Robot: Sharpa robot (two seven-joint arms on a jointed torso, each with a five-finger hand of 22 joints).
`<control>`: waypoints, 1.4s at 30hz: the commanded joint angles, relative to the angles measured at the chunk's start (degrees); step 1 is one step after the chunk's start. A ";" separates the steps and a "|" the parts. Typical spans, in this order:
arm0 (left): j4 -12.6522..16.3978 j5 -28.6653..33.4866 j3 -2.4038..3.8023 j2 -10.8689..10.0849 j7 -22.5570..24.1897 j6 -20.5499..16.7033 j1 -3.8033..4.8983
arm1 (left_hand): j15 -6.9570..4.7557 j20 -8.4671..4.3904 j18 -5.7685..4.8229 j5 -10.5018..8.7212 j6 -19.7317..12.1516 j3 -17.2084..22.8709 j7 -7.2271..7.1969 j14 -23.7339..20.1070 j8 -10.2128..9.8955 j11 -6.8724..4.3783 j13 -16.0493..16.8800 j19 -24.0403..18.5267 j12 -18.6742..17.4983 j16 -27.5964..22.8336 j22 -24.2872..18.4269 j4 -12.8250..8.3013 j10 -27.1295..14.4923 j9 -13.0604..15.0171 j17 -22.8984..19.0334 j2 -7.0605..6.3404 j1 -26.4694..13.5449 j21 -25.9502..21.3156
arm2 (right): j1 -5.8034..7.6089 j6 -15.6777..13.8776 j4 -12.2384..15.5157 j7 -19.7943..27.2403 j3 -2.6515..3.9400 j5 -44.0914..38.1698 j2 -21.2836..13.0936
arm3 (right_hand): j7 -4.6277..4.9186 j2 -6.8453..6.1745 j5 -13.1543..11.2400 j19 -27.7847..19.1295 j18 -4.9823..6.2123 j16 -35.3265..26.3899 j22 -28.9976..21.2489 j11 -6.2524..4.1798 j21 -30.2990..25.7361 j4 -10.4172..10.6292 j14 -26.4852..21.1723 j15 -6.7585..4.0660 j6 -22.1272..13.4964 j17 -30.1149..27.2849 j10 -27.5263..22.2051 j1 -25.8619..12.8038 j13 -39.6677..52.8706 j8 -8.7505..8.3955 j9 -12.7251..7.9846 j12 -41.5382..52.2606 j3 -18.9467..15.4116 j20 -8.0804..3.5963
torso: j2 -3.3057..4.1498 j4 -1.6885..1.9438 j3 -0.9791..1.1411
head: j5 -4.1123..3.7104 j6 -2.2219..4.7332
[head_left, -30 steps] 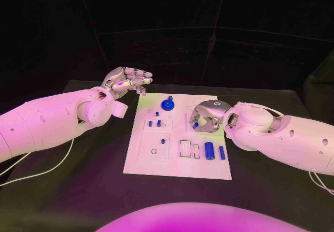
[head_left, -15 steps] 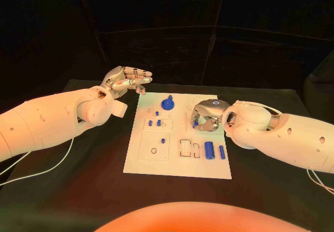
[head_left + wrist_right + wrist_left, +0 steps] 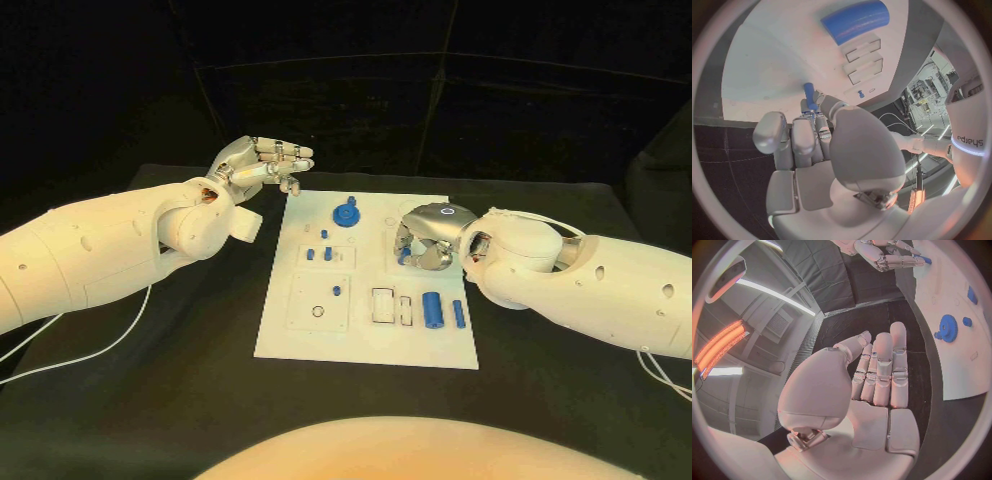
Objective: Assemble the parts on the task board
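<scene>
The white task board [image 3: 368, 340] lies mid-table. My right hand [image 3: 430, 240] hovers over its right middle and pinches a small blue peg [image 3: 405, 257] at its fingertips; that peg [image 3: 809, 92] is well above the board surface [image 3: 767, 60]. My left hand [image 3: 267, 163] is raised beside the board's far left corner, fingers stretched out, holding nothing; its palm [image 3: 873, 390] faces the board [image 3: 967, 360]. A blue gear [image 3: 346, 213] stands near the far edge. A thick blue cylinder [image 3: 431, 308] and a slim blue pin [image 3: 459, 314] lie near the right front.
Small blue pegs [image 3: 329, 254] stand in the left blocks, another one [image 3: 338, 291] in the square plate. White cables [image 3: 87, 350] trail over the black table [image 3: 577, 400] on the left. The blue gear [image 3: 947, 328] and my right hand [image 3: 886, 252] appear in the left wrist view.
</scene>
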 commanded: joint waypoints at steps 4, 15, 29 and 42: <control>-0.03 0.23 0.04 0.03 0.13 0.64 0.10 | 0.09 0.03 0.77 0.16 -0.21 0.03 0.17 -0.30 0.39 0.18 -0.05 -0.27 0.19 -0.27 -0.03 -0.36 -0.27 -0.03 -0.05 -0.05 -0.37 -0.18 | 0.10 -4.68 3.51 0.86 0.17 -0.04 -1.79 | 0.16 0.01 0.01 0.49 -0.04 0.29 0.31 -1.18 0.33 -0.26 1.08 -0.42 0.44 0.14 1.92 0.69 -0.02 0.02 0.01 0.10 0.54 0.08 | -0.12 0.05 -0.07 | 0.00 0.10; 0.15 0.23 0.04 0.11 0.06 0.65 0.10 | 0.09 0.03 0.77 0.16 -0.21 0.03 0.17 -0.30 0.39 0.18 -0.05 -0.27 0.19 -0.27 -0.03 -0.36 -0.27 -0.03 -0.05 -0.05 -0.37 -0.18 | 0.14 -5.42 10.66 0.79 1.94 0.15 -2.38 | 0.19 -0.25 0.15 0.68 -0.13 0.40 0.88 -1.16 0.65 -0.48 1.07 -0.45 0.56 0.26 2.10 0.57 -0.01 -0.03 -0.01 -0.07 0.83 0.06 | -0.05 0.07 -0.11 | 0.61 0.14; 0.22 0.23 0.05 0.58 0.20 0.63 0.12 | 0.08 0.03 0.77 0.16 -0.23 0.02 0.18 -0.30 0.42 0.18 -0.06 -0.29 0.24 -0.28 -0.03 -0.38 -0.30 -0.03 -0.09 -0.03 -0.37 -0.18 | -1.70 -2.92 7.54 4.26 1.59 0.12 8.15 | 0.27 -0.42 0.53 0.60 -0.11 0.42 0.77 -1.08 0.63 -0.60 1.02 -0.41 0.52 0.18 2.07 0.23 -0.04 -0.23 -0.08 -0.47 1.25 0.05 | -0.01 0.11 -0.13 | 2.48 -0.69; 0.29 0.23 0.05 0.76 0.29 0.64 0.14 | 0.08 0.03 0.77 0.16 -0.23 0.02 0.18 -0.30 0.42 0.18 -0.06 -0.29 0.24 -0.28 -0.03 -0.38 -0.30 -0.03 -0.09 -0.03 -0.37 -0.18 | -3.50 -0.48 3.34 5.36 0.08 -0.09 11.83 | 0.34 -0.48 0.78 0.57 -0.11 0.46 0.77 -1.03 0.65 -0.69 1.00 -0.38 0.44 0.18 2.05 0.06 -0.05 -0.36 -0.12 -0.69 1.48 0.06 | 0.00 0.07 -0.05 | 3.38 -1.33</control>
